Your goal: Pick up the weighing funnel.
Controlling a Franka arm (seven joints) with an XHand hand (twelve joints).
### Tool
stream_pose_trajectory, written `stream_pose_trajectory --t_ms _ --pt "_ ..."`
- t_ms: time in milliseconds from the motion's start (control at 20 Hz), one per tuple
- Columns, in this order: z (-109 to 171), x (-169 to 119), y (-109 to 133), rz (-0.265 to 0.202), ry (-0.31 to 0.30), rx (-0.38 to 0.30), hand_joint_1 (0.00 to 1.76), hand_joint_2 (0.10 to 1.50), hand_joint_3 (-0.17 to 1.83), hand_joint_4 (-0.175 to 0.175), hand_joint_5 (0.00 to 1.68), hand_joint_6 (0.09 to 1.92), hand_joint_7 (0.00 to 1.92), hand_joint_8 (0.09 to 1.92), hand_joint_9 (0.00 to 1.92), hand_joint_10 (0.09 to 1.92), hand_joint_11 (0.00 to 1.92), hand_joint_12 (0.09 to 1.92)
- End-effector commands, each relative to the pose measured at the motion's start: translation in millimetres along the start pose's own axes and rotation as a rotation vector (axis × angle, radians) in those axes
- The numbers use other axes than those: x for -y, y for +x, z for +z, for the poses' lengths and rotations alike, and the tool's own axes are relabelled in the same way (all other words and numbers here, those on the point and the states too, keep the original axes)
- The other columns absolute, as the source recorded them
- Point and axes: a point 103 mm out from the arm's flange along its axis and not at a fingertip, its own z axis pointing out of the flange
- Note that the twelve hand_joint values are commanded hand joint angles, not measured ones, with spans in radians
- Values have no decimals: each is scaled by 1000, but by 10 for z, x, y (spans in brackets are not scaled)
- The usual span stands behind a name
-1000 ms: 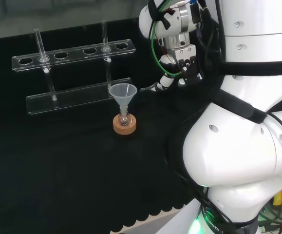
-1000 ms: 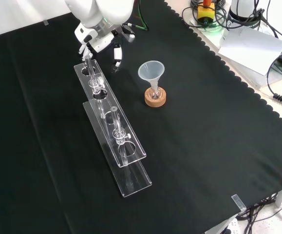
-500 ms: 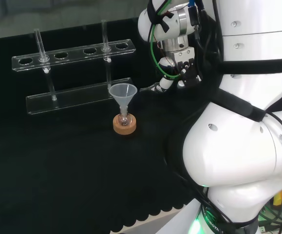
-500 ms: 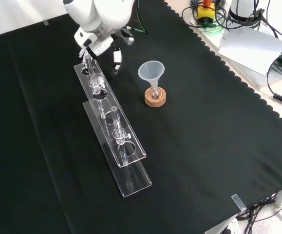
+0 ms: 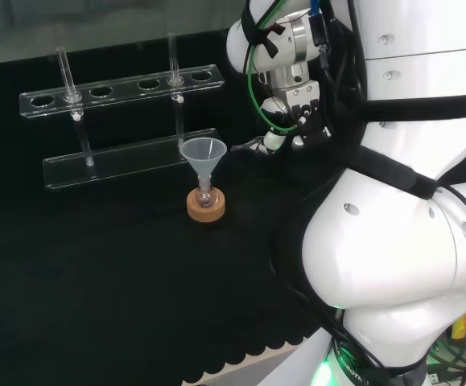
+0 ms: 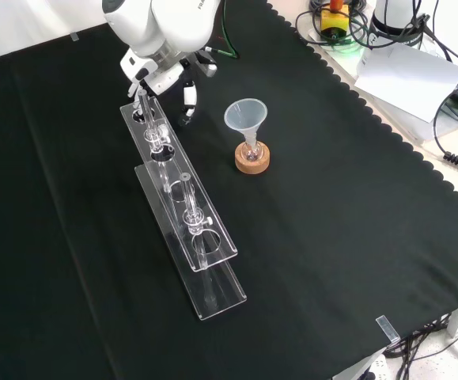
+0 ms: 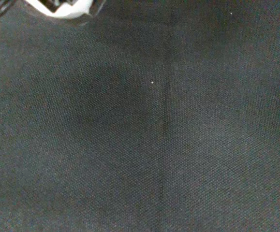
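The weighing funnel (image 5: 245, 147) is a small, faint clear piece lying on the black cloth just past the right end of the tube rack. In the front view the weighing funnel (image 6: 183, 119) lies right below one finger. My hand (image 5: 290, 108) hovers low over the cloth right of the piece in the head view. Its fingers (image 5: 270, 142) point down at the piece's near end, and contact cannot be made out. In the front view the hand (image 6: 164, 73) has its fingers (image 6: 187, 93) spread and nearly straight, with nothing plainly between them. The wrist view shows bare cloth and a white part of the hand (image 7: 62, 7).
A clear tube rack (image 5: 120, 88) with two tubes stands left of the hand in the head view; its end (image 6: 140, 115) lies close under the hand in the front view. The big funnel (image 5: 203, 153) stands in its flask on a cork ring (image 6: 252, 162).
The hand has shifted slightly down in the head view, its fingers drawing nearer the clear piece. The piece, rack and big funnel have not moved.
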Motion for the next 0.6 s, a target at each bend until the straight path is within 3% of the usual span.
stream_pose_trajectory --t_ms 50,600 --pt "15 -38 17 -5 -2 7 844 642 564 -49 586 667 399 694 654 582 387 1313" --pt "43 -115 50 -6 4 24 859 640 570 -41 634 701 395 696 655 584 396 1311"
